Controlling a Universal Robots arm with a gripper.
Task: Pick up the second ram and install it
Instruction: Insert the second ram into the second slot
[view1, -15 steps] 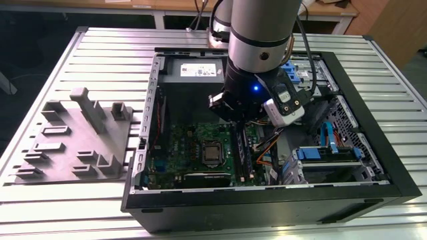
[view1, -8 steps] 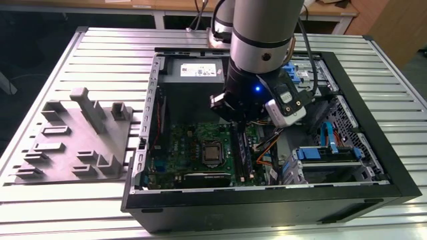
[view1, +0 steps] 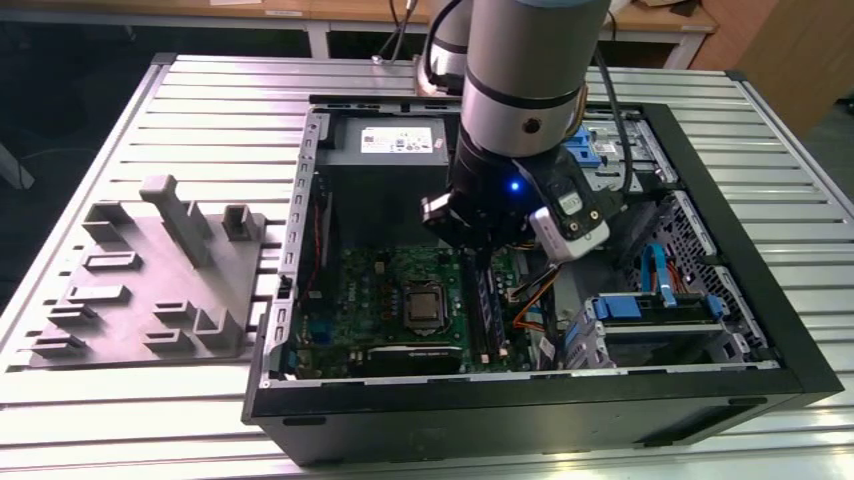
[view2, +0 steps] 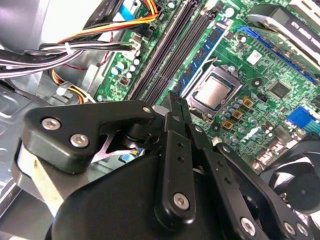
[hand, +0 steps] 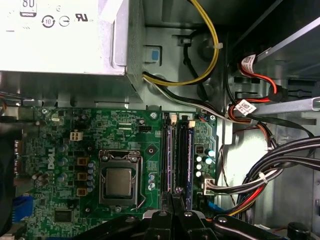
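My gripper (hand: 175, 194) hangs inside the open computer case, just above the far end of the memory slots (hand: 179, 155) on the green motherboard (hand: 85, 140). Its two black fingers (view2: 176, 107) are pressed together and nothing shows between them. In the exterior view a long dark ram (view1: 485, 305) stands on edge in the slots right below the gripper (view1: 470, 240). In the first wrist view, sticks appear seated in two slots. I cannot tell which one is the second ram.
The bare processor lies beside the slots. Cable bundles (hand: 270, 170) run along the slots' other side. The grey power supply (view1: 387, 140) sits at the case's far end, drive bays (view1: 654, 310) at the exterior view's right, a grey fixture tray (view1: 147, 280) on the table outside.
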